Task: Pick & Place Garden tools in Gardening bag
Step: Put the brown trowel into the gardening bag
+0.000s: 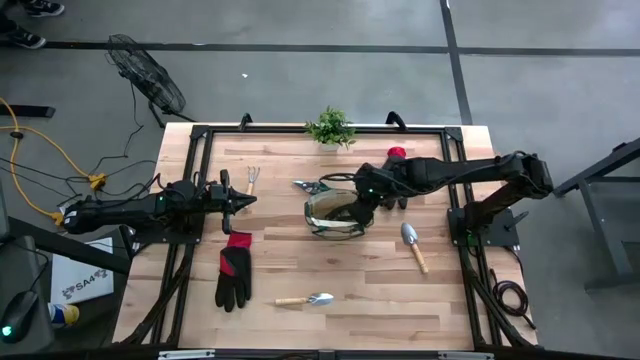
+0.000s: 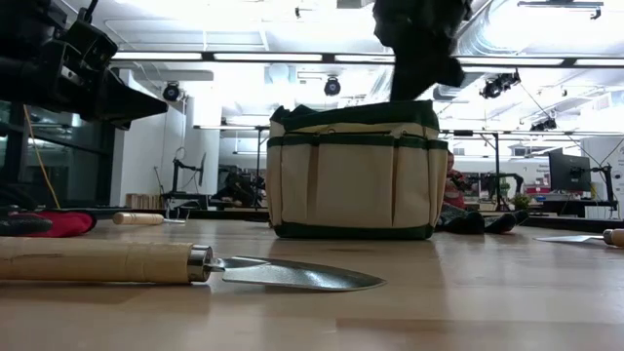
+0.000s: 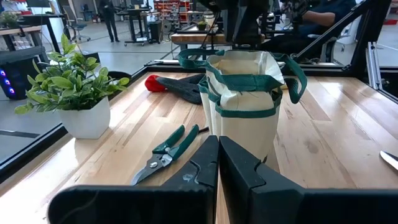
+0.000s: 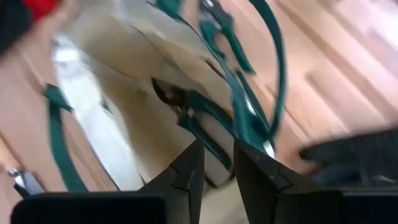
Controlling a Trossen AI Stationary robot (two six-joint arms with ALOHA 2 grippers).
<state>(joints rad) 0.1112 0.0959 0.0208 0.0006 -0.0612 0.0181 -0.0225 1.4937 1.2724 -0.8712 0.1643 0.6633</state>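
Gardening bag (image 1: 335, 212) upright at mid-worktop (image 1: 300, 270), mouth open, loop handles up. Right tool (image 1: 363, 196) poised over bag's open mouth, reaching in from right; fingers (image 4: 186, 171) narrowly parted in wrist view, nothing seen between them, bag interior directly beyond. Left tool (image 1: 240, 201) hovering at left side of worktop, aimed toward bag, fingers (image 3: 205, 168) pressed together, empty.

Green-handled pruning shears (image 1: 305, 185) flat on worktop just beside bag's far-left rim. Small hand rake (image 1: 253, 178) near left tool's far side. One black glove with red cuff (image 1: 235, 268) lying near-left of bag. Second glove (image 1: 397, 156) beyond bag, mostly under right arm, red cuff showing. Wooden-handled trowel (image 1: 412, 245) right of bag, apart from it. Second trowel (image 1: 305, 299) toward near edge, blade pointing right. Potted plant (image 1: 330, 128) at far edge.
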